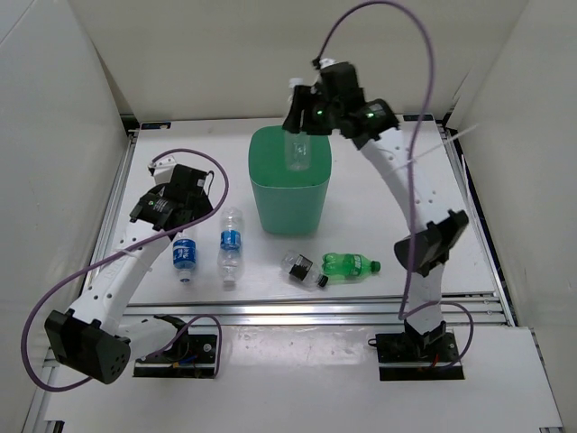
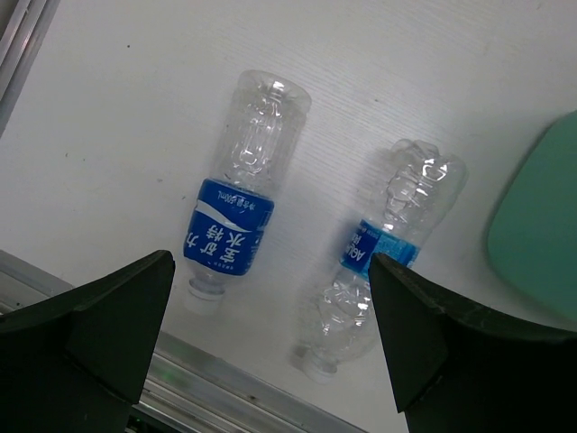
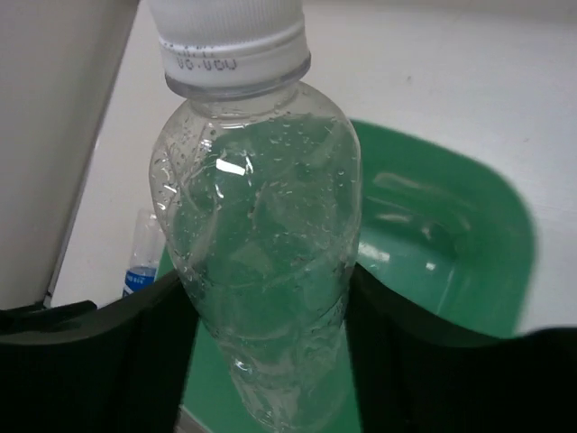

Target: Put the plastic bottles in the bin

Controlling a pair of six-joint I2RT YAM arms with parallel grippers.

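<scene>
My right gripper [image 1: 302, 117] is opening around the plain clear bottle [image 1: 298, 146], white cap up, above the open mint-green bin [image 1: 288, 203]. In the right wrist view the bottle [image 3: 257, 271] sits between my fingers over the bin's inside [image 3: 433, 262]. My left gripper [image 1: 171, 216] is open and empty above two clear bottles with blue labels [image 1: 185, 254] [image 1: 231, 245] lying on the table. They show in the left wrist view [image 2: 234, 216] [image 2: 383, 248]. A dark-label bottle [image 1: 302, 268] and a green bottle [image 1: 350, 264] lie in front of the bin.
White walls enclose the table on three sides. An aluminium rail [image 1: 315, 311] runs along the near edge, also in the left wrist view [image 2: 225, 397]. A purple cable [image 1: 397, 27] loops above the right arm.
</scene>
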